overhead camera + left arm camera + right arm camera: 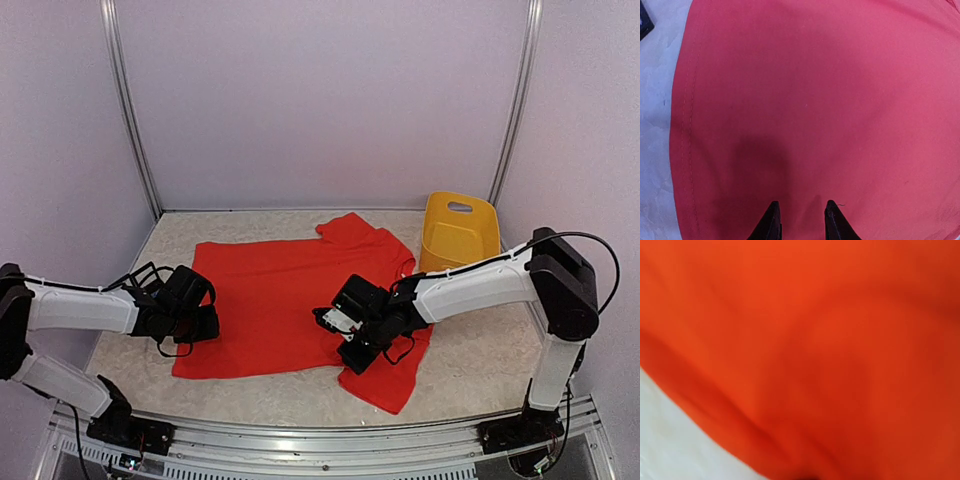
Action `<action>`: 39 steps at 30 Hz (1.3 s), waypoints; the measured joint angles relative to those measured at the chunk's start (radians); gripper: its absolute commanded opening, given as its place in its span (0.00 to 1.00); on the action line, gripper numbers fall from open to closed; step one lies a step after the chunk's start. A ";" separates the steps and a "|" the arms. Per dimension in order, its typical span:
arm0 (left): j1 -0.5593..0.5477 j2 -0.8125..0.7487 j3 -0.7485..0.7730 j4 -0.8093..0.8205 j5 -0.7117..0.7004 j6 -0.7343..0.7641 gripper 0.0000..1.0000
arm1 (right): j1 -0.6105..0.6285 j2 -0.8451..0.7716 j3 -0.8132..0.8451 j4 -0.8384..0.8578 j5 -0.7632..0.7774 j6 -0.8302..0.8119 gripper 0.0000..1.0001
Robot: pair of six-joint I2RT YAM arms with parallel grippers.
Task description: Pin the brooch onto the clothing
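A bright red short-sleeved T-shirt (270,290) lies spread flat on a pale speckled counter (480,350), filling the middle of the overhead view, with its collar toward the upper right and 1 sleeve trailing to the lower right. A yellow plastic basket (450,245) stands in the upper right of that view, just beside the shirt's collar end. 2 white robot arms with black wrists reach in from the lower corners. The left hand (203,320) sits at the shirt's left edge, in the left middle of the frame. In its own close view, its 2 dark fingertips (772,222) show at the bottom centre, slightly parted with nothing between them, pointing across smooth red cloth and casting a soft shadow on it. A stitched hem (687,125) runs down the left side of that view, with bare counter beyond it. The right hand (350,330) is low over the shirt's lower right part, just right of centre in the overhead view. Its own view is a blur of red cloth with a wedge of white counter at the lower left. That hand is closed, and whether it holds anything cannot be told.
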 measured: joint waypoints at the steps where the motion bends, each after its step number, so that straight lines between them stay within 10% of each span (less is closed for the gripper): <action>1: -0.005 -0.008 -0.013 -0.002 0.002 -0.012 0.28 | 0.010 0.000 -0.021 0.003 0.004 0.013 0.00; 11: -0.038 -0.067 -0.089 -0.021 -0.001 -0.088 0.29 | 0.102 -0.156 -0.197 -0.022 0.013 0.090 0.00; 18: 0.038 -0.069 0.021 -0.045 -0.086 -0.025 0.67 | 0.108 -0.162 -0.090 -0.064 0.012 0.061 0.35; 25: 0.303 0.090 0.196 0.011 -0.144 0.065 0.84 | 0.102 -0.212 0.037 -0.003 0.039 -0.006 0.65; 39: 0.505 0.420 0.410 -0.020 -0.196 0.190 0.87 | 0.033 -0.214 -0.035 0.070 0.031 -0.078 0.67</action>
